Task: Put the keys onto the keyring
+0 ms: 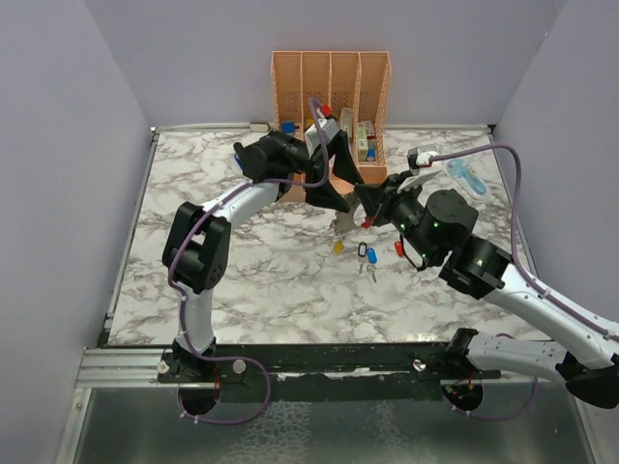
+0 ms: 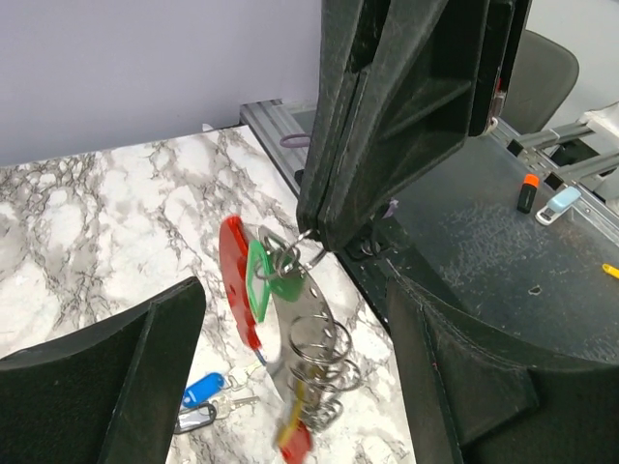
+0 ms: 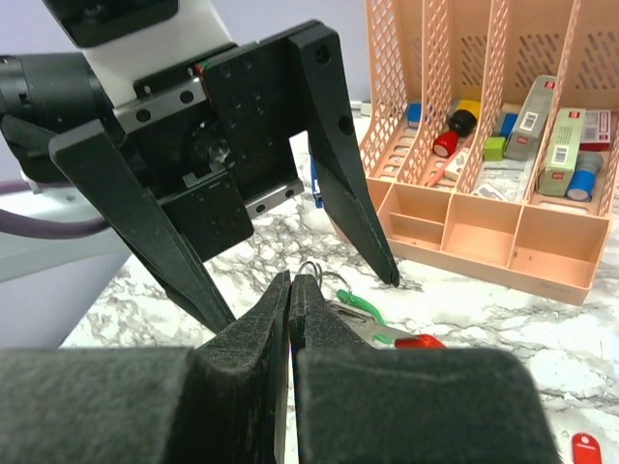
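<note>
Two grippers converge: right gripper (image 3: 290,285), jaws pressed together on red clip-like keyring with grey metal strap (image 2: 234,280), hangs it lengthwise between parted fingers (image 3: 348,164) of left gripper (image 1: 350,193).

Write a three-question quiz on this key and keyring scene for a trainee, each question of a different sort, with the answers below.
1. True or false: the left end effector stands open.
2. Which key already hangs by the keyring? A blue, B green, C black.
3. Fill in: the keyring is pinched by the ___ end effector.

Key:
1. True.
2. B, the green key.
3. The right end effector, with its jaws shut.
</note>
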